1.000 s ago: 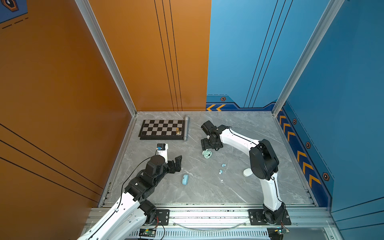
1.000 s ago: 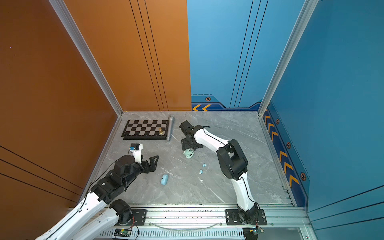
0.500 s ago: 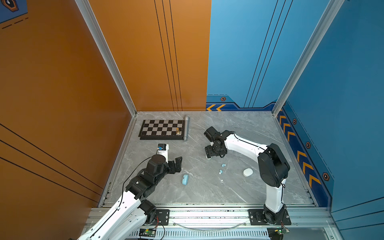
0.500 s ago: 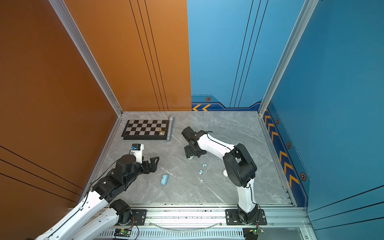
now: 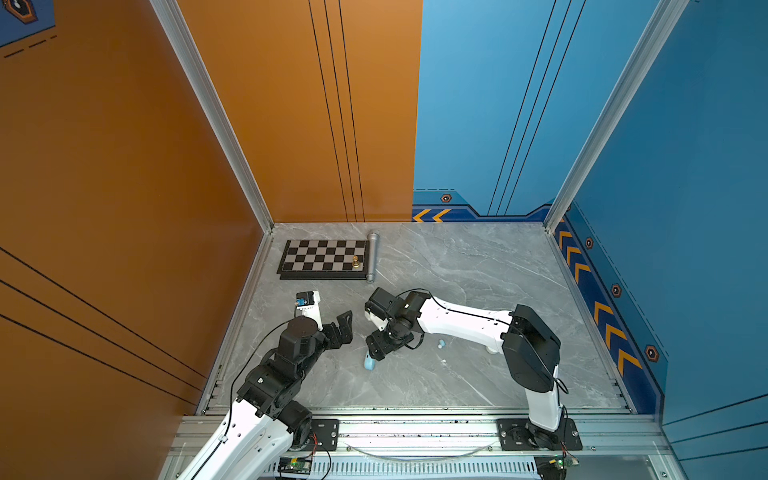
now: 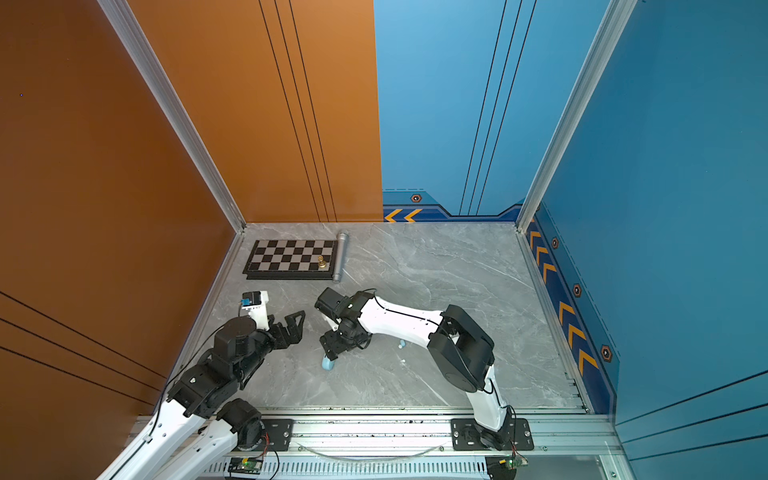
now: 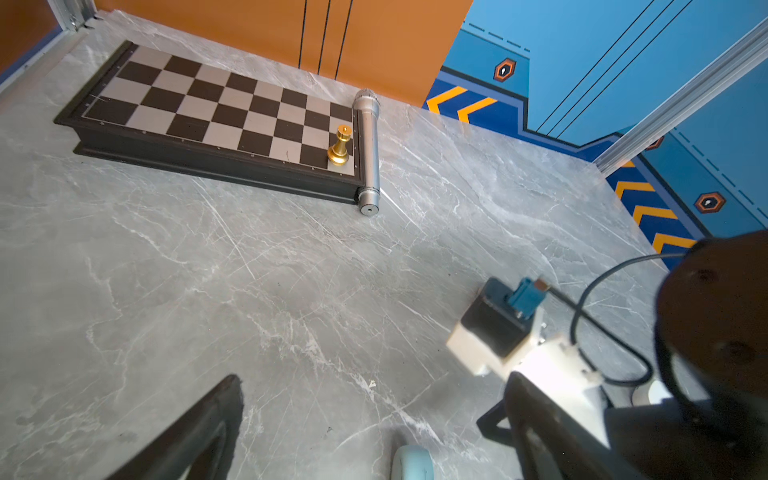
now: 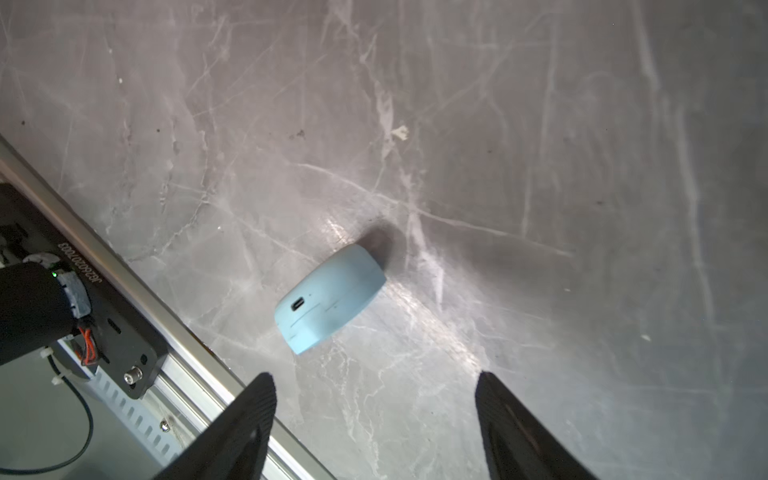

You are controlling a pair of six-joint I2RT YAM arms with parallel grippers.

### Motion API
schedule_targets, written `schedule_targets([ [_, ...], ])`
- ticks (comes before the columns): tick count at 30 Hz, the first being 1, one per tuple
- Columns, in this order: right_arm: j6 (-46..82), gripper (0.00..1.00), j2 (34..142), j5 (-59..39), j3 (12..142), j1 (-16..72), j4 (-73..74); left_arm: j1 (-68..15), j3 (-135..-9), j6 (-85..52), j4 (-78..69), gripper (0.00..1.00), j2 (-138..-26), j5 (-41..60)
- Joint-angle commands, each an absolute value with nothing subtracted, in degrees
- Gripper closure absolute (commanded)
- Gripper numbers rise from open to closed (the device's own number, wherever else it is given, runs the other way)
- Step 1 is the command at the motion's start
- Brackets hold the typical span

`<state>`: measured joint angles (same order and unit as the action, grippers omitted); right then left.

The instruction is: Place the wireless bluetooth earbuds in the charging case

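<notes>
around the pale blue case point(image 5: 369, 363) spreads my grey marbled table point(image 5: 478, 270), and i tell every place from that case. my right arm point(image 5: 457, 322) reaches toward it from the right. my right gripper point(image 5: 375, 351) hangs just behind the case in both top views, tips pointing down toward it. whether it touches i cannot tell from there. in the right wrist view the case point(image 8: 330, 297) lies flat on the table ahead of my two black fingers point(image 8: 257, 407). it looks closed, with its charging port turned toward them. those fingers stand well apart, with only bare table between them.

my left gripper point(image 5: 343, 328) hovers left of the case and a little farther back, spread wide and empty. in the left wrist view only the case's rim point(image 7: 411, 461) shows at the frame edge between its fingers.

well behind the case, toward the back left corner, lies the chessboard point(image 5: 324, 259). a silver microphone point(image 5: 372, 257) lies along the board's edge on the case's side. a gold chess piece point(image 5: 355, 262) stands on the board's corner square by the microphone.

right of the case, near but apart, a pale blue earbud point(image 5: 441, 343) lies on the table just beside my right arm. a paler speck point(image 5: 444, 360) lies close by, too small to name.
</notes>
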<state>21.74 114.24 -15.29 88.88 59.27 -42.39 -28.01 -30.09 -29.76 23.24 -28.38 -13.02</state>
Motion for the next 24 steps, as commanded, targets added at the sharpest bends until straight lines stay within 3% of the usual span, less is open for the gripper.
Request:
schedule_targets([
  [1,11.6,0.28,113.3,-20.2,90.6,59.1,-42.3,-27.3,-28.9,-30.7,25.5,0.02,-26.4,-15.1],
  [7,-13.4,0.30,105.8,-21.6,81.0,58.9,-37.5,-27.3,-28.9,-29.7,26.9,0.02,-22.5,-15.7],
  [11,-32.4,0.26,101.0,-25.7,72.3,58.6,-30.3,-27.3,-28.9,-29.8,28.6,0.02,-21.4,-16.6],
  [17,-46.4,0.25,102.2,-22.8,69.8,58.5,-23.5,-27.4,-28.8,-30.7,28.7,0.02,-21.9,-17.1],
  [24,-53.7,0.23,106.1,-20.6,72.3,58.7,-17.2,-27.3,-30.0,-30.4,28.8,0.02,-25.0,-17.5],
])
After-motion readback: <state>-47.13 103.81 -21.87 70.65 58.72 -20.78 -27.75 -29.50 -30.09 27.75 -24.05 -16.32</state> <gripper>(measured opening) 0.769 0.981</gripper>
